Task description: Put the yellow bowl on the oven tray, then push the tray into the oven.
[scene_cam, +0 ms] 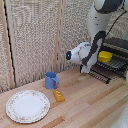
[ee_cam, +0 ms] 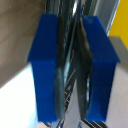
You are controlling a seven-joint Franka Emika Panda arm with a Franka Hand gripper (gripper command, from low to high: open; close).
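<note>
- While the white arm reached down from the upper part of the exterior view, the grabber point(scene_cam: 93, 70) sat at the front edge of the baking sheet point(scene_cam: 114, 62), low against the open oven point(scene_cam: 116, 50) at the exterior view's right.
- Its blue-tipped fingers point(ee_cam: 48, 70) were pressed in on a thin dark metal edge of wire ridges in the wrist view, so they pinched the rim of the baking sheet point(ee_cam: 72, 65).
- On the sheet, the yellow dish point(scene_cam: 105, 56) sat inside the oven's mouth; a sliver of yellow point(ee_cam: 121, 37) showed beyond one finger in the wrist view.
- Across the wooden table point(scene_cam: 85, 107), a blue mug point(scene_cam: 51, 80) stood near the curtain backdrop, well apart from the oven.
- Just beside the mug, toward the camera, lay a small orange-yellow block point(scene_cam: 59, 95).
- Toward the exterior view's left, a large white patterned plate point(scene_cam: 28, 106) rested flat on the table, near the block but not touching it.
</note>
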